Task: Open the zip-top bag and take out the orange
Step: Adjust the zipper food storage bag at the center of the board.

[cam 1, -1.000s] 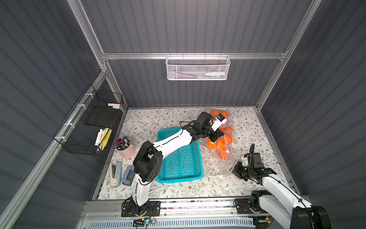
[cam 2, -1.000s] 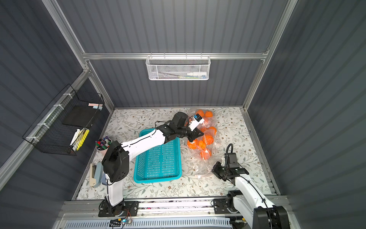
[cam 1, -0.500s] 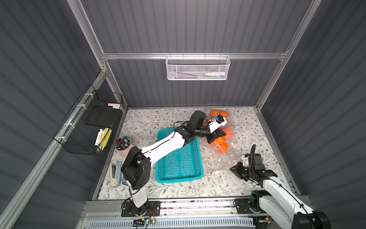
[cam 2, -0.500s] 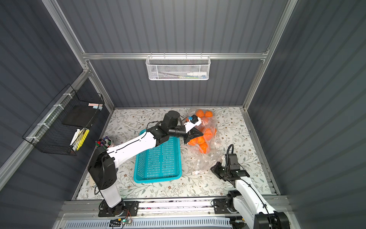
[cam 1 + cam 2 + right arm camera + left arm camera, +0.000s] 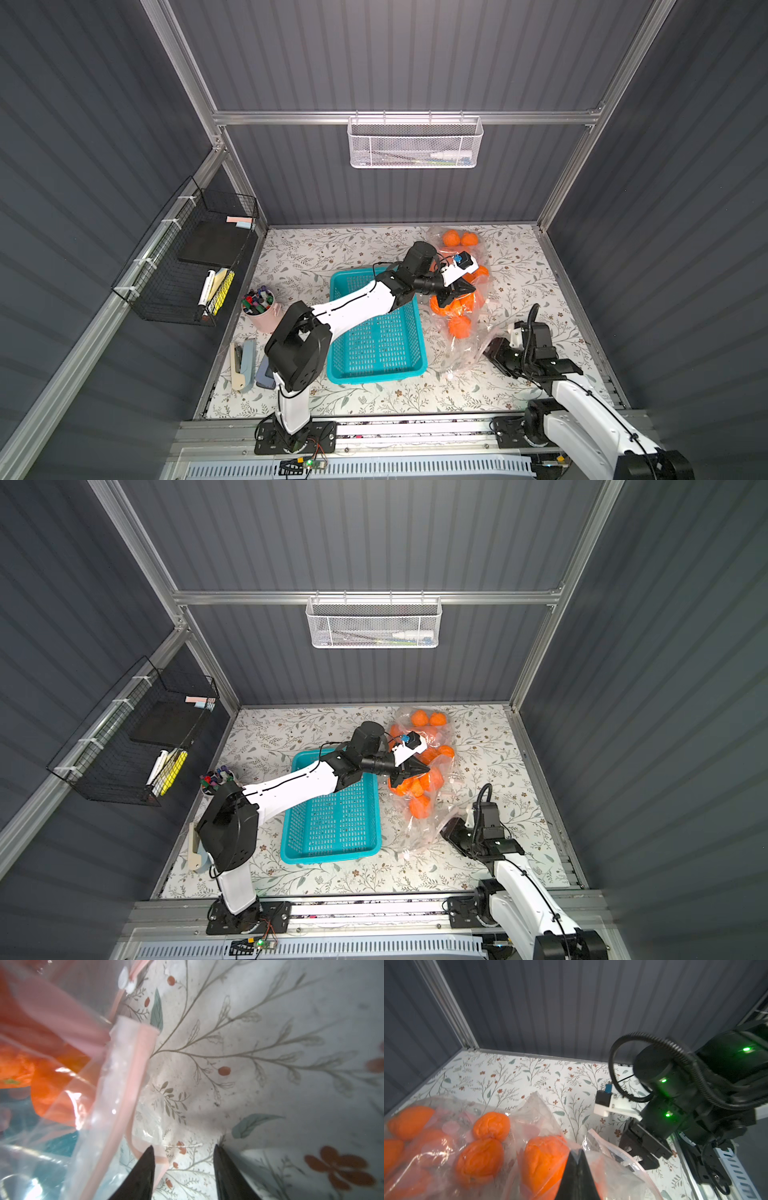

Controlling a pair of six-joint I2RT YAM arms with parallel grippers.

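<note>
The clear zip-top bag (image 5: 468,332) lies to the right of the teal basket, with several oranges (image 5: 459,328) inside it. My left gripper (image 5: 467,288) reaches over the bag's middle. In the left wrist view its jaws (image 5: 576,1152) are shut, pinching the bag's film next to an orange (image 5: 544,1165). My right gripper (image 5: 492,349) sits low at the bag's near right end. In the right wrist view it (image 5: 184,1148) stands open over the mat, and the bag's pink zip strip (image 5: 133,1076) lies beside one finger (image 5: 145,1169).
A teal basket (image 5: 376,372) sits mid-table. A pink cup of markers (image 5: 259,307) and a stapler (image 5: 243,361) stand at the left edge. A black wire basket (image 5: 195,257) hangs on the left wall and a white mesh basket (image 5: 413,143) on the back wall.
My right gripper's jaws have spread apart. My left gripper, still shut on the bag, has shifted slightly toward the front, and the bag has stretched out with it.
</note>
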